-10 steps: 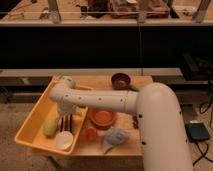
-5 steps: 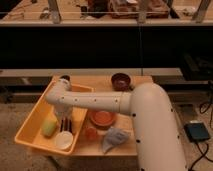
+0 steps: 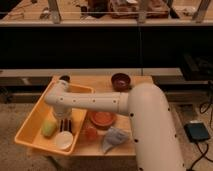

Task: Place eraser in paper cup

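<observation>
Eraser cannot be made out for certain in the yellow tray directly under the end effector. The end effector points down into the tray from the wrist of the white arm. The end effector is open and not gripping the eraser; whether it touches the eraser at all cannot be told.

The paper cup, white and round, stands in the same tray on the near side of the end effector, close to the tray's front rim. A yellow-green oblong object lies just beside the end effector toward the tray's outer wall.

On the other side of the end effector, outside the tray, an orange bowl sits on the table, partly under the arm. Nearer than the bowl are a small orange item and a crumpled grey piece. A dark maroon bowl stands well apart from the end effector, at the table's far edge.
</observation>
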